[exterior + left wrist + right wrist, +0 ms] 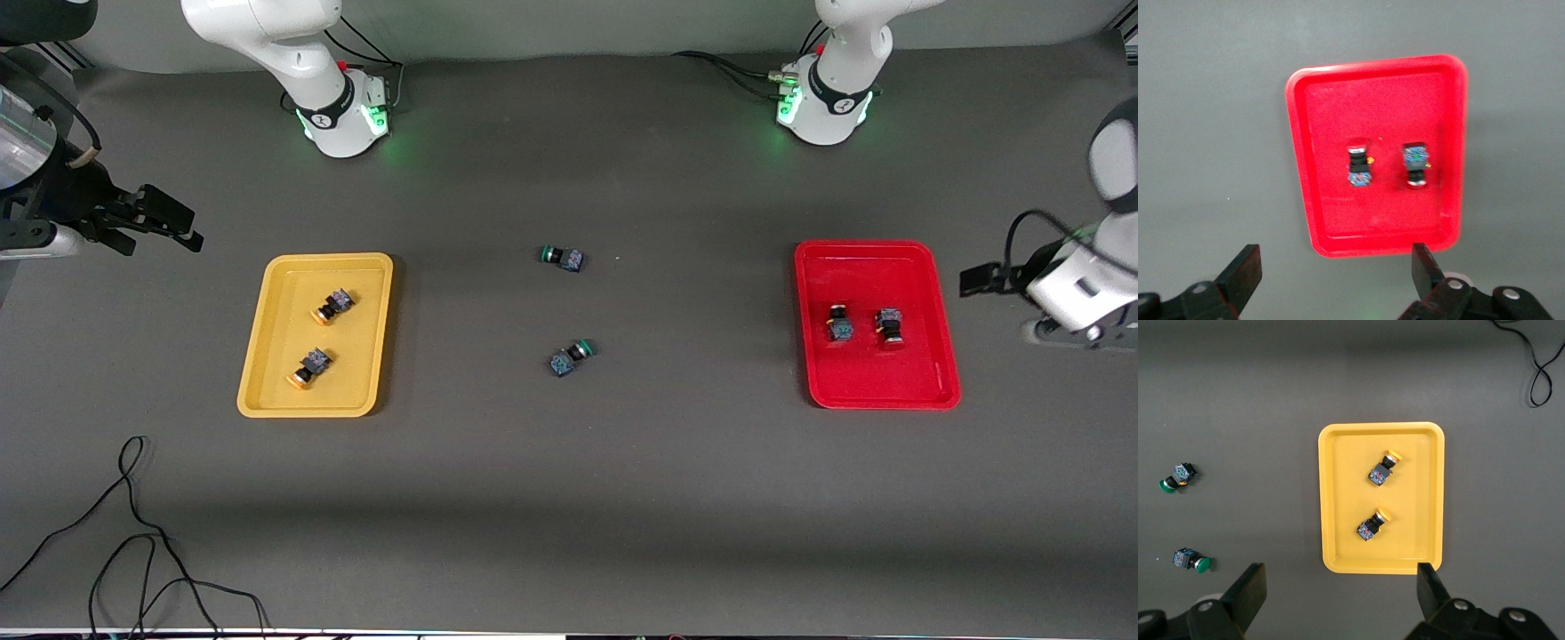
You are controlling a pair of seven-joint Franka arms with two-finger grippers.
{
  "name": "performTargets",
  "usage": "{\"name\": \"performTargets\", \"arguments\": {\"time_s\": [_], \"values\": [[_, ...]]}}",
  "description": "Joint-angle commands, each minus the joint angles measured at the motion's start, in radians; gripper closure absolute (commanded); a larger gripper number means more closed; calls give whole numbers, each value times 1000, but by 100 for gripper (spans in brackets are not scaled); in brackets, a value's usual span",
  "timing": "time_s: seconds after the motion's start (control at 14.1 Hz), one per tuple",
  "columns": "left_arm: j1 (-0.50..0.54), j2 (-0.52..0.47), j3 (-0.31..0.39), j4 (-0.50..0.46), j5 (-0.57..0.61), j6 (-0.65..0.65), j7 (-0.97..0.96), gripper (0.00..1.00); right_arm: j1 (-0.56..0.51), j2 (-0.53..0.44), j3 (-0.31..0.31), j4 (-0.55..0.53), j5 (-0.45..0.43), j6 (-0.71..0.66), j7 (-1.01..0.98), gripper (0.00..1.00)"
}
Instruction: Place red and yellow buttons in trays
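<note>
The yellow tray lies toward the right arm's end of the table and holds two yellow-capped buttons. The red tray lies toward the left arm's end and holds two red-capped buttons. My right gripper is open and empty above the table beside the yellow tray, which shows in the right wrist view. My left gripper is open and empty above the table beside the red tray, which shows in the left wrist view.
Two green-capped switches lie on the dark mat in the middle of the table between the trays. A loose black cable lies near the front camera at the right arm's end.
</note>
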Motion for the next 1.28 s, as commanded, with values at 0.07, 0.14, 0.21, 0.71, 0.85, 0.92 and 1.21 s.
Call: {"name": "performTargets", "arguments": {"time_s": [0.07,0.14,0.21,0.71,0.85,0.92,1.21], "values": [[-120,-11,32,121,-54,-101,-21,0,-23,16,8,5,17,-4,-35,0],[-177,-11,67,140,-52,-111,-72,0,-23,13,8,9,17,-6,-35,0],[-235,-11,110,155,-51,-118,-112,0,-23,10,11,20,15,-12,-31,0],[-346,-31,197,209,-54,-189,-123,0,-23,19,10,62,6,-95,-32,0],[-348,-31,197,208,-54,-189,-121,0,-25,24,8,88,6,-103,-31,0],[-346,-31,197,203,-52,-191,-120,0,-20,18,8,98,6,-106,-16,0],[-348,-31,197,202,-52,-191,-120,0,-25,39,5,100,4,-129,-31,0]]}}
